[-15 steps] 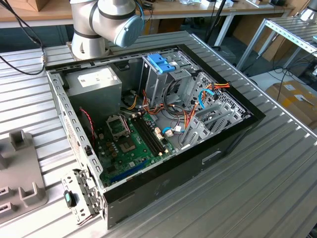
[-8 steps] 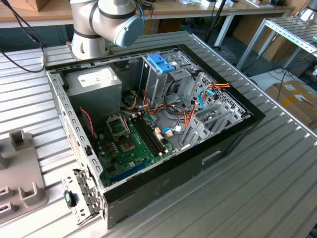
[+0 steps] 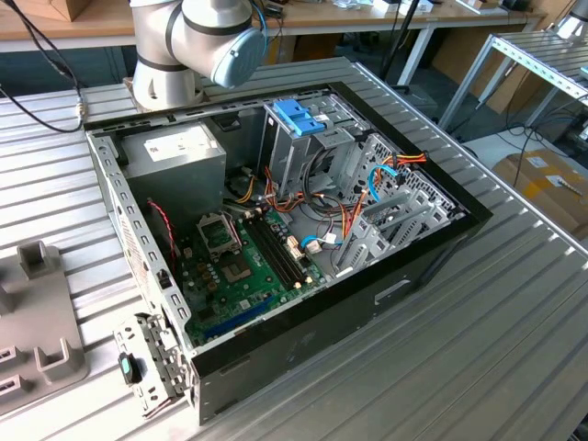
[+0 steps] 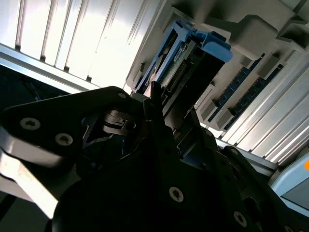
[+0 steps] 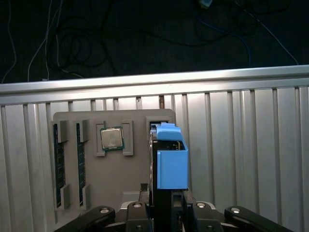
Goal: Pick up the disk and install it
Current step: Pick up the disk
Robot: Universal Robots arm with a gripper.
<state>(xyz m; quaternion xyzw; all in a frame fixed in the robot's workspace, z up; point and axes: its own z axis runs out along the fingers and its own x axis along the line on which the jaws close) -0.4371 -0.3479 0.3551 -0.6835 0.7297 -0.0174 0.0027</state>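
The gripper (image 5: pixel 166 209) is clamping one flat, blue-framed disk (image 5: pixel 172 166) edge-on over a grey tray (image 5: pixel 130 174) holding one square chip (image 5: pixel 111 138) and two memory sticks (image 5: pixel 56 164).

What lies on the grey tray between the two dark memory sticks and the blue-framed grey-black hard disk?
In the first wrist view, a square silver processor chip, seated in the grey tray, lies between the dark memory sticks and the blue-framed hard disk.

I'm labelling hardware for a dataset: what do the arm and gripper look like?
The arm is silver-grey and rounded, with a light blue joint cap. The gripper is black, its angular plates dotted with silver screws.
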